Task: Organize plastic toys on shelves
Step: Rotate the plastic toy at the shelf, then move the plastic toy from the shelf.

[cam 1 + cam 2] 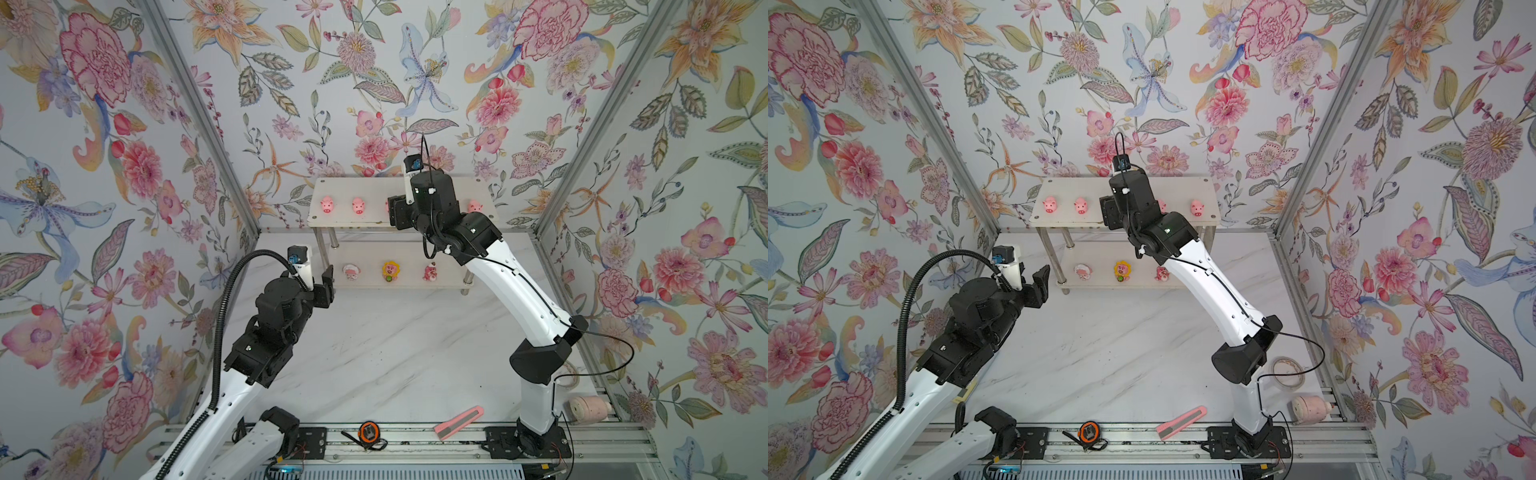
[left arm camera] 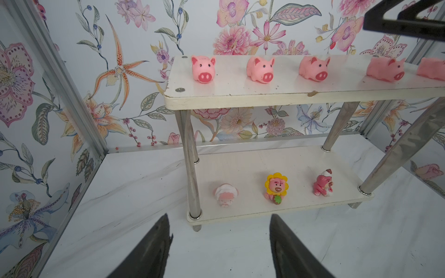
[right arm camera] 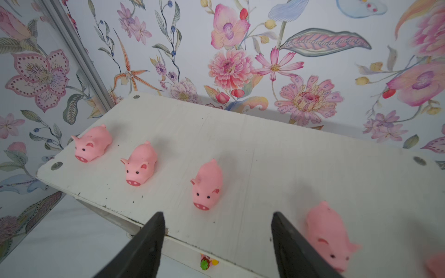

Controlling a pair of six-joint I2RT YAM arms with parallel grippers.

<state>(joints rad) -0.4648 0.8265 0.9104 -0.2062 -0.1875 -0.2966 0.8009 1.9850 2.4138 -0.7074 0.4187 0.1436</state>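
The shelves [image 1: 365, 191] stand against the back wall, two white boards on chrome legs. Pink pigs [image 3: 140, 164] line the top board [image 3: 265, 144] in a row; the left wrist view shows several of them [image 2: 261, 69]. On the lower board [image 2: 252, 163] stand the whitish figurine [image 2: 226, 195], the yellow-flower one [image 2: 277, 187] and the red-pink one [image 2: 322, 184]. My right gripper [image 3: 218, 214] hovers open over the top board's front edge, between two pigs, holding nothing. My left gripper [image 2: 219, 216] is open and empty, raised in front of the rack's left corner [image 1: 326, 286].
On the front rail lie an orange-black tape measure [image 1: 368, 432] and a flat pink-and-grey bar [image 1: 459, 422]. A pink roll-like object [image 1: 588, 409] and a tape ring [image 1: 1287, 372] sit at the right wall. Floral walls with aluminium posts close in three sides.
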